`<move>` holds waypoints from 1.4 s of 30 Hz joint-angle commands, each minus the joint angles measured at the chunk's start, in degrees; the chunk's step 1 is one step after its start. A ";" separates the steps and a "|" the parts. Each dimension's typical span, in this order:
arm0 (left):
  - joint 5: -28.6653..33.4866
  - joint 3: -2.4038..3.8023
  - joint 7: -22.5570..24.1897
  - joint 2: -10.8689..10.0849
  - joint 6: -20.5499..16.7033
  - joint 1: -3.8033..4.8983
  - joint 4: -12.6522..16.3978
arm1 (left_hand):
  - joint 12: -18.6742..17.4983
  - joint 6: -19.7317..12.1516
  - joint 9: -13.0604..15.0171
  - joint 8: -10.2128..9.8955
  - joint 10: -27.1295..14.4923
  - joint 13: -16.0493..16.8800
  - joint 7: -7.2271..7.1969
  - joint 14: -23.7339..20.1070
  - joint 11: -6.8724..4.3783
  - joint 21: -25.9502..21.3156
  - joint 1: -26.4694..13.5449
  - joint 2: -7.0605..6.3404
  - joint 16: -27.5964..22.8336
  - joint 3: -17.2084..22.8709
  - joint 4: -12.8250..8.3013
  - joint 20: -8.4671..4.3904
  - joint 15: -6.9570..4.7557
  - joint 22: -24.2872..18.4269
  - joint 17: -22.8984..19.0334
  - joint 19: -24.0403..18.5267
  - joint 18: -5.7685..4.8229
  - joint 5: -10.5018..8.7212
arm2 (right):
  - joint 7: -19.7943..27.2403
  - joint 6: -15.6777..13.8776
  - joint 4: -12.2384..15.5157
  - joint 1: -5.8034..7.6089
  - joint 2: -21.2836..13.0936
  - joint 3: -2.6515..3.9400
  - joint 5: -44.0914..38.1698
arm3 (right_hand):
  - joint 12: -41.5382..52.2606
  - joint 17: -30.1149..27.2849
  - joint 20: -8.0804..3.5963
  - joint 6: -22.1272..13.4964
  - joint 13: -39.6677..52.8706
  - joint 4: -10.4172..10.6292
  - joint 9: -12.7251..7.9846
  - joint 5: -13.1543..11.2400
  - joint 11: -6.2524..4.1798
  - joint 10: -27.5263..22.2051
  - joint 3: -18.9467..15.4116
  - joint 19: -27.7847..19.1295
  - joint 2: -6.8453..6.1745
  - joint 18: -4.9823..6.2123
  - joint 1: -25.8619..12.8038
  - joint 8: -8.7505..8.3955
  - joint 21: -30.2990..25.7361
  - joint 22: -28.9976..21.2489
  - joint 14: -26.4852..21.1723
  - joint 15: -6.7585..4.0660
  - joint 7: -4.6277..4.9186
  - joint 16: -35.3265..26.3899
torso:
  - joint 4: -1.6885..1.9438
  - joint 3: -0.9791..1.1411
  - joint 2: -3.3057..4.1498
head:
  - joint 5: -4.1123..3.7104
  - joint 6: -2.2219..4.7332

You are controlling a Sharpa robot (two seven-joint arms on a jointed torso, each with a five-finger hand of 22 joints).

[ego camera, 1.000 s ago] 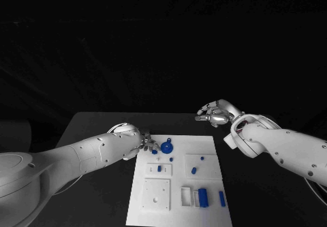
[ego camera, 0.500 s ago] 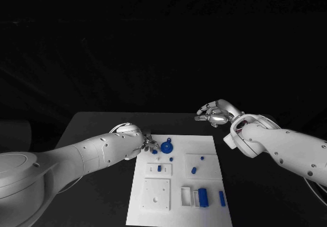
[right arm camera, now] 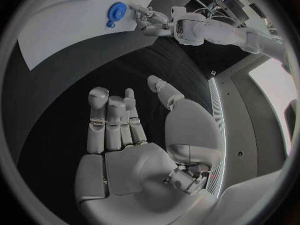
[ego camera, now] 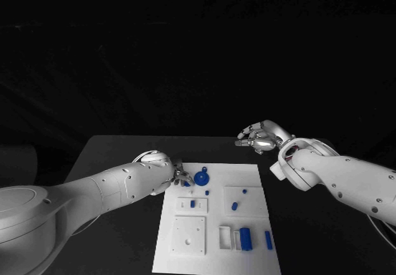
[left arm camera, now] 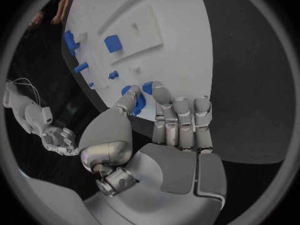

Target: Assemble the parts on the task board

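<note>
Board [ego camera: 216, 229] lies white and flat at mid-table [ego camera: 115, 154], carrying small blue pieces: a round disc [ego camera: 202, 181] near its far edge, pegs mid-board, upright blocks [ego camera: 245, 238] near the front. Left hand [ego camera: 175, 173] rests at the far left corner; the left wrist view shows its fingertips [left arm camera: 159, 91] close to the disc [left arm camera: 139, 99]. Right hand [ego camera: 261, 136] hangs above the table beyond the board, holding nothing, fingers loosely curved and apart [right arm camera: 112, 120].

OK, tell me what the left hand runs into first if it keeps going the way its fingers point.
Most likely the small blue part on the task board: the left hand has its fingertips right beside it, though whether they already touch is unclear.
</note>
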 commanded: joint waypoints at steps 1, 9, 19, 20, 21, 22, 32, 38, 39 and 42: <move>-0.39 -0.01 0.19 0.26 0.65 -0.01 -0.28 | -0.06 -0.36 -0.10 -0.13 0.21 0.00 0.15 0.22 0.24 0.22 -0.05 0.40 0.13 -0.29 -0.03 -8.75 0.06 0.02 -0.05 0.41 0.97 -0.13 | 0.26 0.75 0.15 -0.03 0.03 0.02 -0.06 | 0.35 -0.07 -0.56 0.00 -0.07 0.47 0.02 0.36 0.26 -0.32 -0.03 -0.03 0.06 3.61 -0.42 -0.23 -0.22 1.03 -0.20 -0.08 0.54 0.25 | -0.01 -0.01 0.04 | -0.06 0.02; -0.36 -0.04 0.41 0.69 0.87 -0.17 -0.88 | -0.08 -0.43 -0.26 -0.16 0.23 0.01 0.19 0.24 0.27 0.21 -0.25 0.68 0.12 -0.33 0.08 -8.76 0.03 0.01 -0.05 0.42 0.97 -0.12 | 0.24 0.76 0.21 -0.03 0.03 0.02 -0.06 | 0.37 -0.08 -0.56 0.00 -0.09 0.50 0.03 0.36 0.26 -0.32 -0.04 -0.03 0.06 3.61 -0.44 -0.23 -0.22 1.03 -0.20 -0.08 0.54 0.25 | -0.02 0.02 0.02 | -0.12 -0.05; -0.36 -0.27 0.47 1.28 0.86 -0.52 -1.44 | -0.12 -0.50 -0.44 -0.16 0.20 0.02 0.22 0.21 0.29 0.19 -0.33 0.47 0.09 -0.45 -0.04 -8.79 0.00 0.02 -0.06 0.39 0.97 -0.13 | 0.20 0.81 0.40 -0.03 -0.05 0.02 -0.06 | 0.38 -0.08 -0.56 0.00 -0.10 0.53 0.03 0.35 0.26 -0.33 -0.07 -0.04 0.04 3.61 -0.47 -0.23 -0.21 1.03 -0.21 -0.08 0.54 0.26 | -0.02 0.05 0.00 | -0.18 -0.19; -0.36 -0.41 0.45 1.30 0.77 -0.55 -1.45 | -0.13 -0.53 -0.47 -0.17 0.19 0.02 0.23 0.20 0.29 0.18 -0.32 0.39 0.09 -0.47 -0.08 -8.79 -0.01 0.02 -0.06 0.38 0.97 -0.13 | 0.21 0.81 0.43 -0.03 -0.05 0.02 -0.06 | 0.38 -0.08 -0.56 0.01 -0.10 0.53 0.03 0.35 0.26 -0.33 -0.07 -0.04 0.04 3.61 -0.48 -0.23 -0.21 1.03 -0.21 -0.08 0.54 0.26 | 0.00 0.07 -0.02 | -0.16 -0.20; -0.38 -0.57 0.45 1.32 0.76 -0.57 -1.45 | -0.13 -0.60 -0.52 -0.19 0.17 0.03 0.25 0.19 0.30 0.17 -0.32 0.25 0.08 -0.50 -0.12 -8.79 -0.02 0.02 -0.06 0.38 0.97 -0.13 | 0.21 0.81 0.46 -0.03 -0.05 0.02 -0.06 | 0.38 -0.08 -0.56 0.01 -0.10 0.53 0.03 0.35 0.26 -0.33 -0.08 -0.04 0.04 3.61 -0.48 -0.23 -0.21 1.03 -0.21 -0.08 0.54 0.26 | 0.00 0.06 -0.03 | -0.17 -0.22; -0.39 -0.66 0.45 1.33 0.74 -0.57 -1.45 | -0.14 -0.65 -0.55 -0.21 0.16 0.03 0.27 0.18 0.30 0.17 -0.34 0.16 0.07 -0.52 -0.14 -8.80 -0.03 0.01 -0.06 0.37 0.97 -0.13 | 0.21 0.81 0.48 -0.03 -0.06 0.02 -0.06 | 0.38 -0.08 -0.56 0.01 -0.11 0.54 0.03 0.35 0.26 -0.33 -0.08 -0.04 0.04 3.61 -0.48 -0.23 -0.21 1.03 -0.21 -0.08 0.54 0.26 | 0.01 0.07 -0.04 | -0.19 -0.24; -3.73 -1.21 -0.13 1.63 -0.12 -0.62 -1.61 | -0.10 -2.06 -1.38 -0.83 -0.04 0.22 0.76 -0.03 0.67 0.04 -1.27 -2.25 -0.05 -0.15 0.79 -8.89 -0.31 -0.06 -0.08 0.45 1.01 -0.15 | 0.22 0.86 0.45 -0.03 -0.05 0.02 -0.06 | 0.39 -0.08 -0.55 0.00 -0.12 0.59 0.03 0.33 0.26 -0.34 -0.12 -0.04 0.02 3.61 -0.55 -0.23 -0.21 1.03 -0.21 -0.08 0.54 0.26 | 0.03 0.06 -0.06 | -0.24 -0.21; -4.29 -1.49 -0.68 1.82 -0.62 -0.63 -1.57 | -0.19 -3.32 -2.40 -1.98 -0.45 0.35 1.15 -0.19 0.78 -0.05 -2.83 -2.66 -0.13 0.48 2.71 -8.93 -0.51 -0.11 -0.08 0.46 0.99 -0.13 | 0.16 1.03 0.42 -0.03 0.00 0.02 -0.05 | 0.40 -0.08 -0.55 -0.01 -0.13 0.62 0.03 0.33 0.26 -0.34 -0.14 -0.04 0.01 3.61 -0.58 -0.24 -0.21 1.03 -0.22 -0.08 0.54 0.26 | 0.07 0.06 -0.05 | -0.24 -0.21; -4.29 -1.51 -0.73 1.82 -0.63 -0.63 -1.59 | -0.19 -3.34 -2.50 -2.09 -0.51 0.38 1.17 -0.22 0.80 -0.06 -3.01 -2.59 -0.14 0.52 2.89 -8.94 -0.52 -0.11 -0.09 0.43 0.98 -0.13 | 0.16 1.05 0.42 -0.03 0.00 0.02 -0.05 | 0.40 -0.08 -0.55 -0.01 -0.13 0.62 0.03 0.33 0.26 -0.34 -0.14 -0.05 0.01 3.61 -0.59 -0.24 -0.21 1.03 -0.22 -0.08 0.54 0.26 | 0.07 0.06 -0.04 | -0.22 -0.21; -4.29 -1.51 -0.87 1.82 -0.81 -0.63 -1.56 | -0.25 -3.76 -2.83 -2.65 -0.96 0.51 1.28 -0.41 0.81 -0.10 -3.77 -1.93 -0.24 0.41 3.33 -8.94 -0.56 -0.10 -0.12 0.30 0.96 -0.11 | 0.13 1.18 0.42 -0.03 -0.03 0.02 -0.05 | 0.40 -0.09 -0.55 -0.02 -0.14 0.64 0.03 0.34 0.27 -0.34 -0.15 -0.05 0.01 3.61 -0.60 -0.24 -0.21 1.03 -0.22 -0.08 0.54 0.26 | 0.01 0.05 -0.04 | -0.17 -0.21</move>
